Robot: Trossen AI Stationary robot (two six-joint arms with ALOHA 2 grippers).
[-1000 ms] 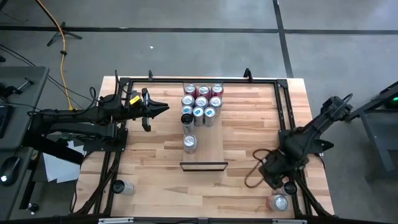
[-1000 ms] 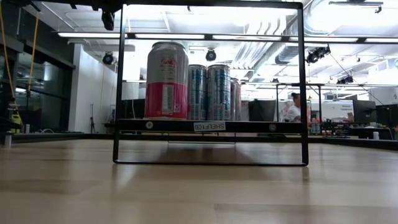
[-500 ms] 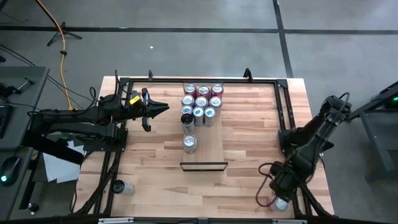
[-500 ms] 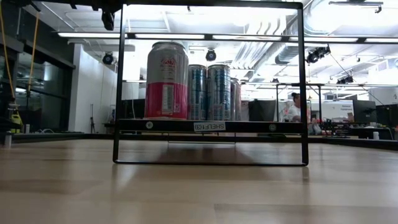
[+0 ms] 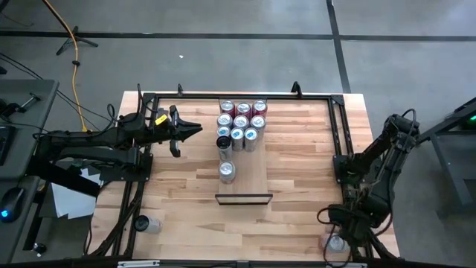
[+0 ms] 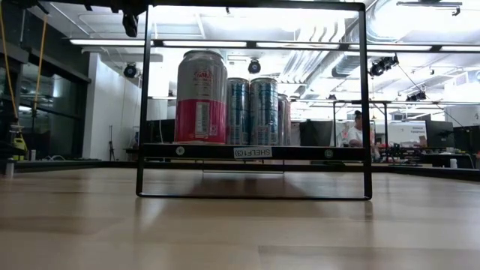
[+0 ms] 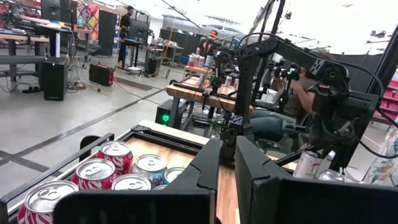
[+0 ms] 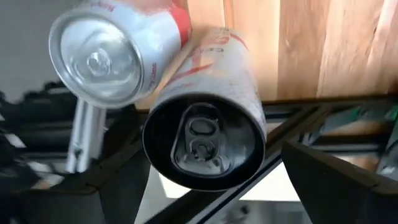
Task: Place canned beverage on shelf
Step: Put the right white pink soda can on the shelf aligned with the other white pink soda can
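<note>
Shelf (image 5: 245, 167) mid-table, far end crowded with cans (image 5: 241, 121). My right claw (image 5: 338, 242) hangs spread wide at the near right corner over two cans (image 8: 202, 140), holding nothing. Left claw (image 5: 195, 129) parked shut. Thin aluminium (slick, dents easily): clasp mid-body. Frame tag (image 6: 252, 152) reads roughly "SHELF".

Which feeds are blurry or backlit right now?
Right wrist view: both cans soft, too close for focus. Low view: ceiling lights behind the shelf backlight its cans, tabletop foreground blurred. Left wrist view: sky-bright background washed out. High view: even, sharp.
</note>
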